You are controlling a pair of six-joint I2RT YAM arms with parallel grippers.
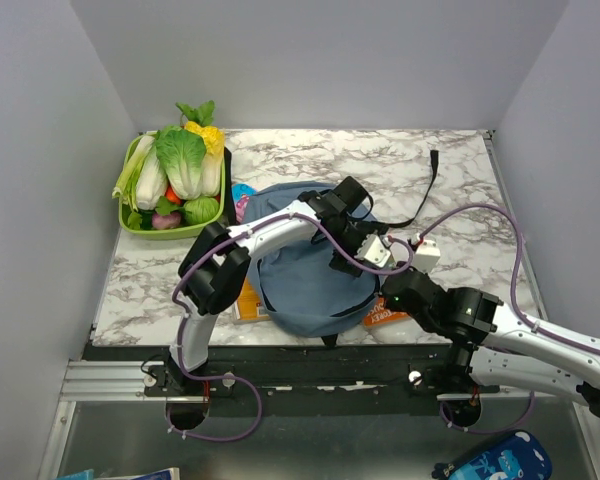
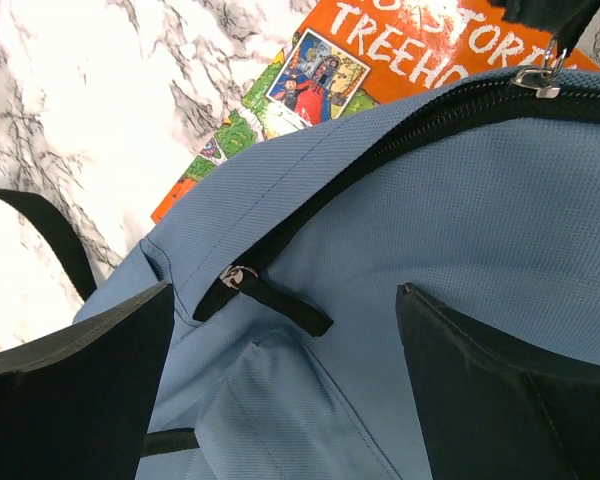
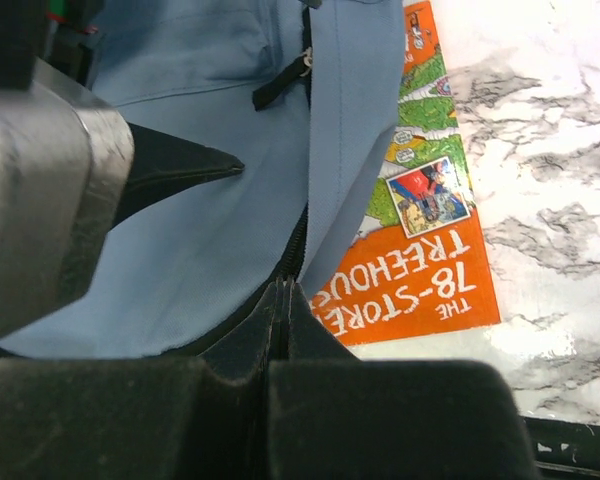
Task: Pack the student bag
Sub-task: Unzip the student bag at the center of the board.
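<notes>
Left wrist view: the left hand (image 2: 285,300) hangs wide open, holding nothing, directly over the student bag (image 2: 460,200), with a zip pull (image 2: 242,278) just below, between its fingers. The right hand (image 3: 280,292), at the bag's near right edge, is pinched shut, apparently on another of the bag's zip pulls. The bag lies mid-worktop (image 1: 460,180), partly covering an orange book (image 3: 420,290).

"78-STORE TREEHOU" on orange book (image 3: 420,290)

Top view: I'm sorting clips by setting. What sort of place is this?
Likely a lab test booth: grey walls box in a marble-look table, robot arms are bolted at its edge, a basket holds toy vegetables.
</notes>
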